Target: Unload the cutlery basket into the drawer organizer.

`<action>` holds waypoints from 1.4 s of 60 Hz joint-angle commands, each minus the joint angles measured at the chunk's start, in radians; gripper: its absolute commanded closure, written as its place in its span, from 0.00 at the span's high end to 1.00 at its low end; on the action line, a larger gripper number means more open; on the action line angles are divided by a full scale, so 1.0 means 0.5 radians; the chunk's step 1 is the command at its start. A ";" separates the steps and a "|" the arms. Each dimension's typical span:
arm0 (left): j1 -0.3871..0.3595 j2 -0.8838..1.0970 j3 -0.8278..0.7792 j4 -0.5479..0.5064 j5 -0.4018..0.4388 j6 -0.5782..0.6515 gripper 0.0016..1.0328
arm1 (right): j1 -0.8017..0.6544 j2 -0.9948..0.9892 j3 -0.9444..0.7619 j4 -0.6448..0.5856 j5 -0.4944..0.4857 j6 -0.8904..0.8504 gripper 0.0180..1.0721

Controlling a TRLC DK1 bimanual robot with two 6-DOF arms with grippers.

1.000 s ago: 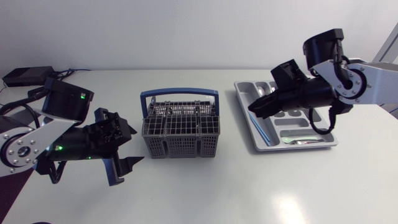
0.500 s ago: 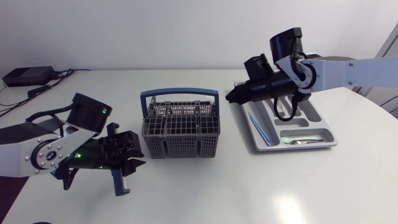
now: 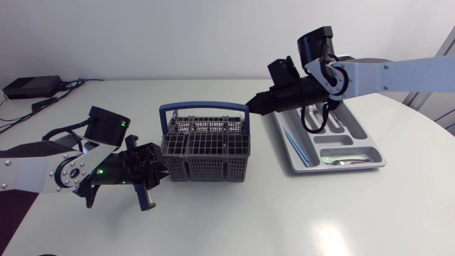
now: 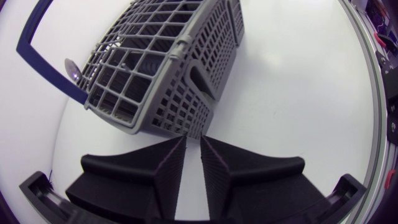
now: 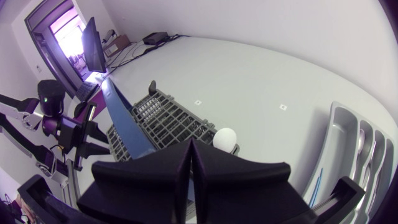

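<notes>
The white bench (image 3: 213,220) carries all the things. The left arm (image 3: 43,167) lies low over the bench, and the right arm (image 3: 398,71) reaches past the middle from the other side.

The grey cutlery basket (image 3: 206,148) stands upright in the middle of the bench, with its blue handle (image 3: 205,107) arched over it. The drawer organizer (image 3: 373,162) lies flat beside the basket, on the side of the right arm and a little apart from it.

The left claw (image 4: 193,138) is clenched, with only a thin slit between its fingers and nothing inside. Its tips are just before the lower corner of the basket, on the side away from the organizer. The right claw (image 5: 189,144) is also clenched and holds nothing. It hangs over the far corner of the basket, by the end of the handle that is nearer to the organizer.

A thin bluish utensil (image 3: 295,146) lies in the long compartment of the organizer. A shiny piece of cutlery (image 3: 345,162) lies in the front compartment. One spoon (image 4: 71,67) stands in the basket close to the handle.
</notes>
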 commanded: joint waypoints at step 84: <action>0.219 0.723 0.754 0.236 0.021 -0.050 0.20 | 0.011 -0.354 -0.658 -0.284 0.064 -0.160 0.05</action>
